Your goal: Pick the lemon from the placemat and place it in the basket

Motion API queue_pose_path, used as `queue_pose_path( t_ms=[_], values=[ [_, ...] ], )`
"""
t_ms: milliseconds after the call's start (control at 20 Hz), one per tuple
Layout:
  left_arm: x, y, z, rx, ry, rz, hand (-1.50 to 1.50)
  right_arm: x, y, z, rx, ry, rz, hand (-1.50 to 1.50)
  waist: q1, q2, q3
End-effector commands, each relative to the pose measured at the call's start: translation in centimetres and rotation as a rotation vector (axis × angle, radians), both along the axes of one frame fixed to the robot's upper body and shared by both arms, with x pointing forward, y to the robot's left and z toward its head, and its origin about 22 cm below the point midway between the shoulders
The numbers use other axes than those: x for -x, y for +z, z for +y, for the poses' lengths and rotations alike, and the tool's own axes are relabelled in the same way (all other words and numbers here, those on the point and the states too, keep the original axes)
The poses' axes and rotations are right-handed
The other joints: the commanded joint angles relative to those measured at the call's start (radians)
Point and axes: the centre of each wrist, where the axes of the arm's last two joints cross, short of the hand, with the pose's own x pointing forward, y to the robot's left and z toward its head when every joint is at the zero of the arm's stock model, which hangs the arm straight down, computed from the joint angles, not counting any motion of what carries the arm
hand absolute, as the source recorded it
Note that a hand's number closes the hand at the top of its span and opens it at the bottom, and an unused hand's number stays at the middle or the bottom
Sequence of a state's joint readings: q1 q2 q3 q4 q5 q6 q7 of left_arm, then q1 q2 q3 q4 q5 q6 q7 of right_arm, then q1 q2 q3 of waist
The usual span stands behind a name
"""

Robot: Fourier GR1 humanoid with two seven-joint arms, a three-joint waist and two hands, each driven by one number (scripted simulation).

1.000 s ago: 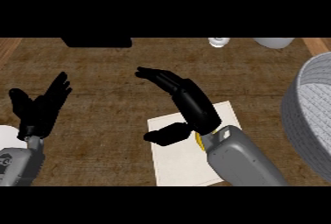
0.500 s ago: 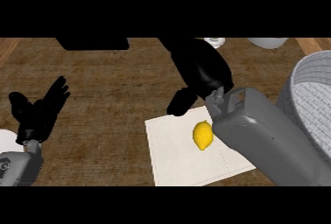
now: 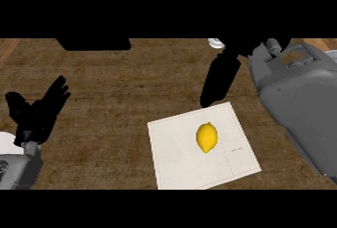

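Since half a second ago the right robot hand point(image 3: 220, 80) has lifted away toward the far edge of the bench, and its grey forearm point(image 3: 299, 102) now fills the right side of the view, covering the place where the basket showed before, so only a sliver of the basket can be seen. Underfoot of everything is a dark brown wood-grain bench point(image 3: 125, 84), with a strip of lighter wood at its far left corner and one flat black object point(image 3: 94, 43) against the far edge. Near the far edge, just left of the right forearm, a small white rounded item point(image 3: 216, 43) peeks out, too hidden to name. One pale cream rectangular placemat point(image 3: 178, 156) lies turned at an angle toward the near edge, right of the middle, and one yellow oval lemon point(image 3: 207, 137) rests on it, in its upper middle, untouched by either hand. The right robot hand hangs above the bench just beyond the placemat's far corner, its thumb pointing down, its fingers out of view past the top edge, holding nothing. The left robot hand point(image 3: 38, 113) shows near the left edge, fingers up and spread apart, holding nothing, at rest above its grey forearm point(image 3: 16, 171). Two hands, one lemon, one placemat and a sliver of the basket show.
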State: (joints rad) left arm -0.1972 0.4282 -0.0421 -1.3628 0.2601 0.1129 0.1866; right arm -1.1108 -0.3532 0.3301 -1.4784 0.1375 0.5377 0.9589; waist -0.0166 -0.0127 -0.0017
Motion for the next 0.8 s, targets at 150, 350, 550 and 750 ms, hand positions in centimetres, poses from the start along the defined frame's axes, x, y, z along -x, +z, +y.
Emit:
queue_pose_path(
  t_ms=[150, 350, 550, 750],
  values=[
    [0.7, -1.3, 1.8, -0.002, 0.016, 0.004, 0.0, 1.1, 3.4, -4.4, 0.034, 0.008, 0.158, -1.5, -0.009, 0.002, 0.0],
    [-0.4, 1.3, 0.1, 0.012, 0.001, -0.012, 0.0, 3.5, 1.1, -6.4, -0.047, 0.009, 0.178, -1.5, -0.003, 0.003, 0.002],
    [1.0, -0.1, -0.6, 0.004, 0.006, -0.013, 0.0, 7.2, -0.5, -9.8, -0.127, -0.017, 0.096, -1.5, -0.005, 0.003, 0.002],
    [-0.1, 0.0, 0.5, -0.006, -0.003, -0.017, 0.0, 7.9, -3.9, -10.5, -0.157, -0.022, 0.093, -1.5, 0.007, 0.011, 0.002]
  ],
)
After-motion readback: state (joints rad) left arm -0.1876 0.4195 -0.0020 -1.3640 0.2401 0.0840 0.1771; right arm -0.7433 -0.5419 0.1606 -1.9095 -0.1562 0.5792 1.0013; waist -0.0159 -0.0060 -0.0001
